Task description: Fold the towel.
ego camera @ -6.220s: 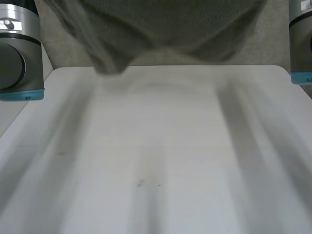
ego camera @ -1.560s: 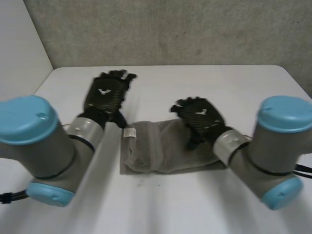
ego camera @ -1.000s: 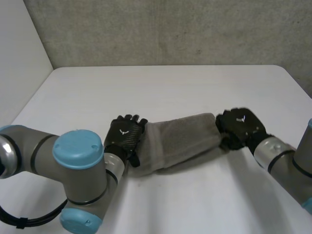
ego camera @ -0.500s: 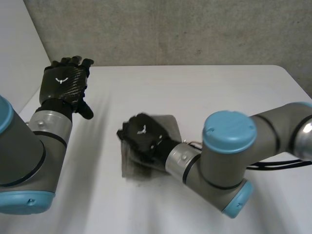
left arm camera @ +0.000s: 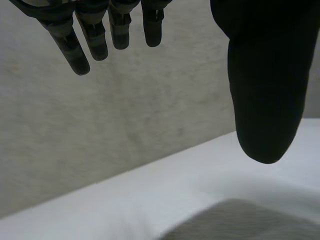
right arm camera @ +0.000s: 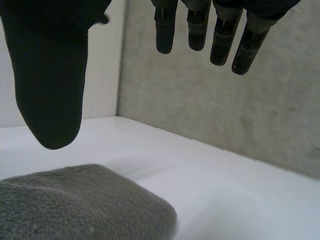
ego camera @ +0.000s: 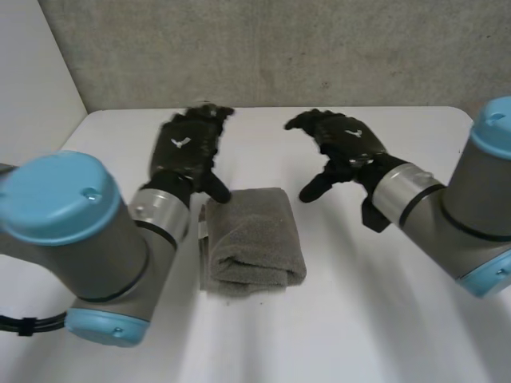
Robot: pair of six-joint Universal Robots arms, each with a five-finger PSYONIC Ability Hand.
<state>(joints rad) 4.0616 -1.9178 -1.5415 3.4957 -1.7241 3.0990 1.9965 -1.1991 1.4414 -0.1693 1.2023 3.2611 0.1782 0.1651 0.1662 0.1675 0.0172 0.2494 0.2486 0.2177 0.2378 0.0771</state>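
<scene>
Folded down to a thick, compact block: the grey towel (ego camera: 251, 239), lying flat near the middle of the white table (ego camera: 359, 335), layered edge toward the robot and a small white label (ego camera: 202, 230) at its left side. Earlier, stretched long between both hands. Half a second ago, pressed under the right hand as it swept across. Now released and resting on its own. Judged done, or at most one smoothing press short, going by the neat stacked layers.

Left hand (ego camera: 188, 152) lifted just beyond the towel's far left corner, fingers straight and loosely spread, thumb angled down toward that corner, holding nothing. Right hand (ego camera: 343, 148) drawn back beyond the far right corner and clear of the cloth, fingers relaxed and parted, likewise empty.

From the head view: backs of both hands, plus the towel's whole outline and label. From the left wrist view: the palm side, fingers (left arm camera: 80, 50) and thumb wide apart against the grey wall (left arm camera: 125, 125), a sliver of towel below the thumb tip, apart from it. From the right wrist view: the same open span, with the towel's rounded, plush corner under the thumb and untouched.
</scene>
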